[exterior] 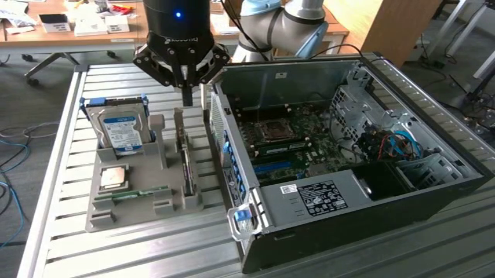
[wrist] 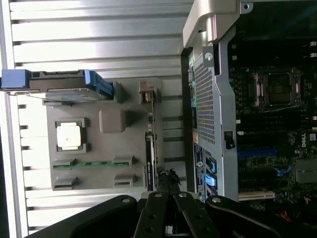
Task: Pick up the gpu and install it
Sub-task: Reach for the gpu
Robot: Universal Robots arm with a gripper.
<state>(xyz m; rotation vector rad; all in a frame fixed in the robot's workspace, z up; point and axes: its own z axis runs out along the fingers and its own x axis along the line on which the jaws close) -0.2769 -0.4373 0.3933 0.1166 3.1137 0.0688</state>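
The gripper (exterior: 188, 98) is fully closed, fingers pressed together, with nothing held between them. It hangs point-down over the grey holder tray (exterior: 135, 215), above the far end of the gpu (exterior: 185, 156) as seen in the exterior view; whether the fingertips touch the card cannot be told. The gpu stands on its long edge in the tray slot nearest the computer case (exterior: 348, 243), just beside the case's perforated rear panel and outside the case. In the wrist view the gpu (wrist: 150, 148) appears edge-on as a thin strip, with the closed gripper (wrist: 168, 181) over one end. The same tray holds a hard drive (exterior: 120, 127) upright in a blue carrier, a processor (exterior: 113, 176) lying flat, and a RAM stick (exterior: 143, 193) seated in a slot. The case lies on its side with the cover off and the motherboard (exterior: 286, 139) exposed. Tray and case rest on a slatted metal table (exterior: 69, 249).
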